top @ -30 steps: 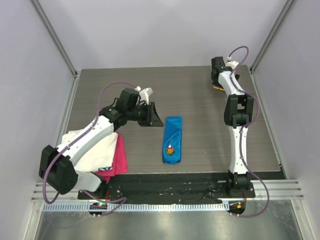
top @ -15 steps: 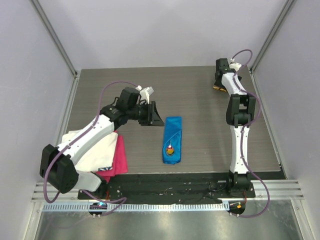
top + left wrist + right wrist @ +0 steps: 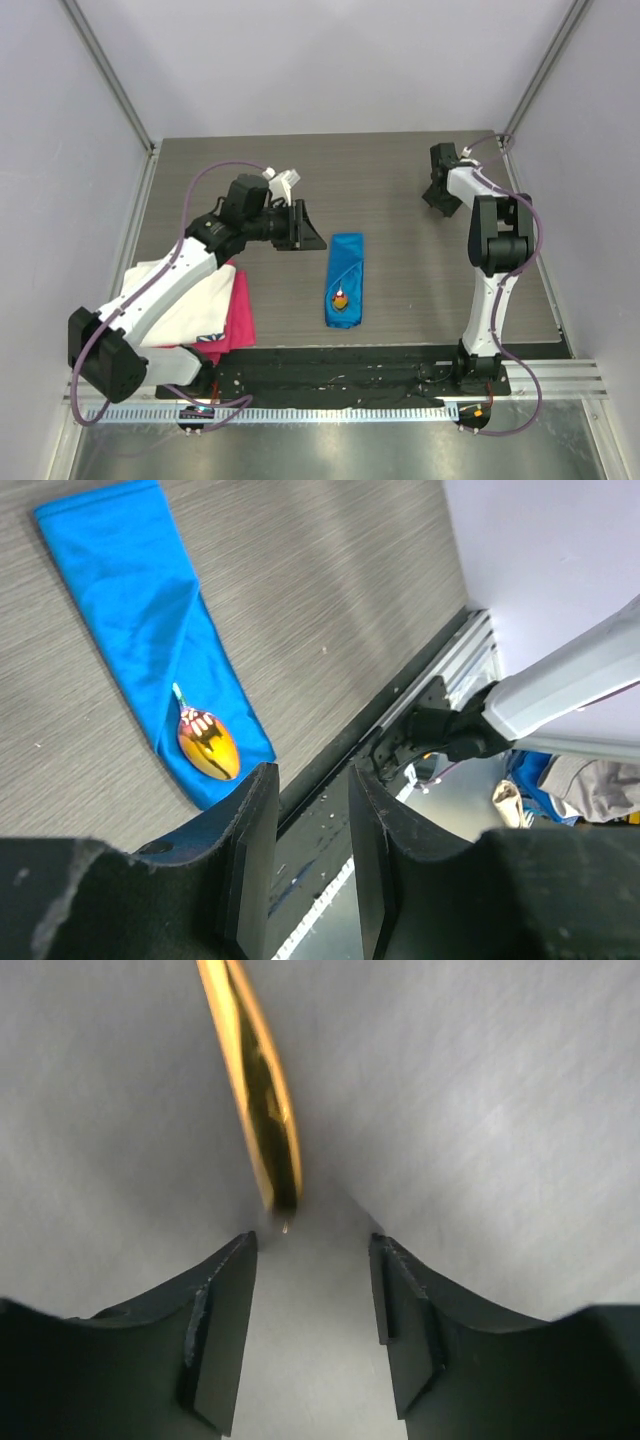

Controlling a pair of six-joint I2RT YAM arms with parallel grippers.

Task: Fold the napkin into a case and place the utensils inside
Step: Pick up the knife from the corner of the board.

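Your right gripper (image 3: 436, 196) is down at the far right corner of the table (image 3: 400, 300), well apart from the case and the cloths. Its jaws are spread and nothing sits between them. In the right wrist view, the two dark fingers (image 3: 215, 1330) frame a bare patch of grey surface. The gold utensil (image 3: 255, 1080) lies just beyond their tips, its slim end pointing into the gap. It touches neither finger as far as you can see. From above, the utensil is hidden under the gripper.

Your left gripper (image 3: 305, 232) is held over the table left of centre, just left of the far end of the case (image 3: 347, 265). Its jaws are also parted and empty, and the left wrist view shows only table edge and rail through the gap.

The case is the blue napkin folded into a long narrow pouch. You will find it at mid-table, lying flat and running near to far, with a diagonal fold crossing it. The spoon (image 3: 208, 745) rests at the near end of the case. Its shiny gold bowl shows on top of the cloth, and its thin handle runs up under the fold.

At the near left, under your left arm, lies the white cloth (image 3: 185, 300). The pink cloth (image 3: 238, 318) shows along its right side, apart from the case.
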